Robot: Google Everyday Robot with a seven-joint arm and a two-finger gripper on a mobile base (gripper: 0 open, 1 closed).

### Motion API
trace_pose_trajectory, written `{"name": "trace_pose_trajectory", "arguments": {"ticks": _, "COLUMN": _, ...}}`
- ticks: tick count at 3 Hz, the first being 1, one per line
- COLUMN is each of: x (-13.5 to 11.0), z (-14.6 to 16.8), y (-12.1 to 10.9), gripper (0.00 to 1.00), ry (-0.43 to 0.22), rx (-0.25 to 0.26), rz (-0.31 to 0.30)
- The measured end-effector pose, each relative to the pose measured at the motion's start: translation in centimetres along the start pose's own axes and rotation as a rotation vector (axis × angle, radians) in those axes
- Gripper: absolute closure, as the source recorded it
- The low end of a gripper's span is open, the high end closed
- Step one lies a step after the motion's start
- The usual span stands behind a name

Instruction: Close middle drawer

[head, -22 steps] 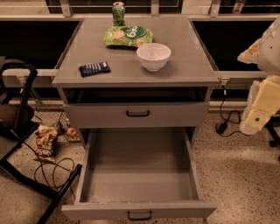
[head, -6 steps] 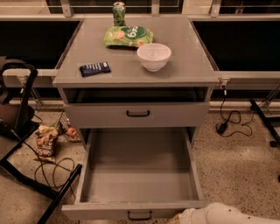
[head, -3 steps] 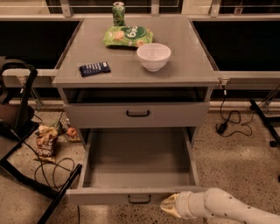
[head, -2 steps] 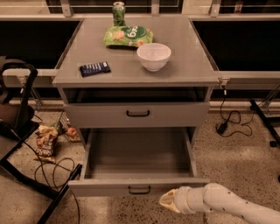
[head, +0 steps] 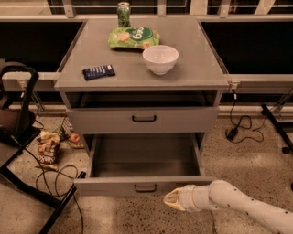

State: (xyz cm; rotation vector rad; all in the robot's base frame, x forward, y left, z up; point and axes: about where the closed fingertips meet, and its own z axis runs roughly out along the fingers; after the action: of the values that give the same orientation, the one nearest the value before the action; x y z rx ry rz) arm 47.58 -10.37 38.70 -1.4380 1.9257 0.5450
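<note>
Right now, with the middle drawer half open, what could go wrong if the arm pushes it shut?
1. The hand sits low, right of the handle, by the lower front edge of the middle drawer; it may slip under, or push the drawer crooked and jam it.
2. A hard slam could shake the cabinet and tip the can on top.

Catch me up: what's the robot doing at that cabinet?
The robot's hand sits low at the front of the grey cabinet's middle drawer, just right of its black handle, pushing it shut. The drawer has slid partway in over the last second but is still well open, and it looks empty inside.
</note>
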Motion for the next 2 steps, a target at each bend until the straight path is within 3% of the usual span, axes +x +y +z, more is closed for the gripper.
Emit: {"name": "trace_pose_trajectory", "arguments": {"ticks": 2, "x": -4.4, "z": 1.2, "y": -5.1, "gripper": 1.00, "ry": -0.102, "rx": 0.010, "rz": 0.000}}
